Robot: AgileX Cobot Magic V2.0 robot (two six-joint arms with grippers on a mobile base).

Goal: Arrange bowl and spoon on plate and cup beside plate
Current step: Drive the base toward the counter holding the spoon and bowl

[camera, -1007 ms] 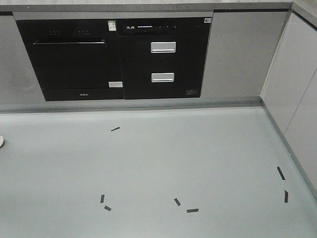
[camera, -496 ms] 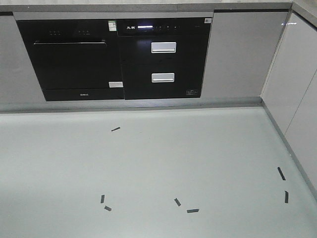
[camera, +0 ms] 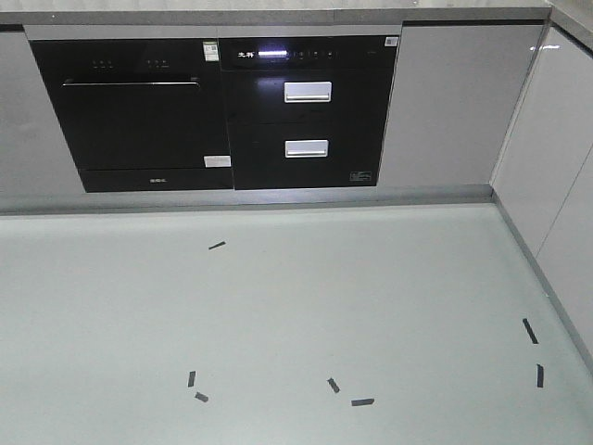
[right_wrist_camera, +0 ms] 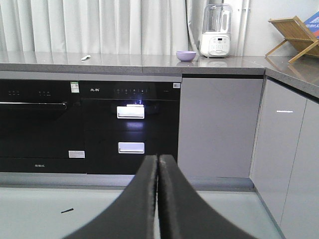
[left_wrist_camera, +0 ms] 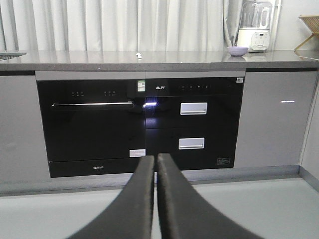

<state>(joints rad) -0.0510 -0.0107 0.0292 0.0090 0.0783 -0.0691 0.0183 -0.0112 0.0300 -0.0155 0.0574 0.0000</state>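
**A:** What stands along the back?

**B:** A counter (left_wrist_camera: 99, 59) runs across, with a curtain (left_wrist_camera: 124, 25) behind it. Under the counter sits an oven (camera: 139, 111). Just right of the oven is a unit (camera: 306, 56) with two drawers (camera: 307, 91), one above the other. Cabinets (camera: 445, 102) stand on either side of the pair.

**A:** And on the counter?

**B:** A spoon (right_wrist_camera: 85, 58) lies above the seam between oven and unit. A bowl (right_wrist_camera: 186, 56) sits well to its right, just left of a blender (right_wrist_camera: 216, 31). A rack (right_wrist_camera: 294, 37) stands further right, on the counter's side wing.

**A:** And in front?

**B:** The floor (camera: 278, 306), with tape strips (camera: 216, 246) scattered across it. A side wall of panels lines its right edge.
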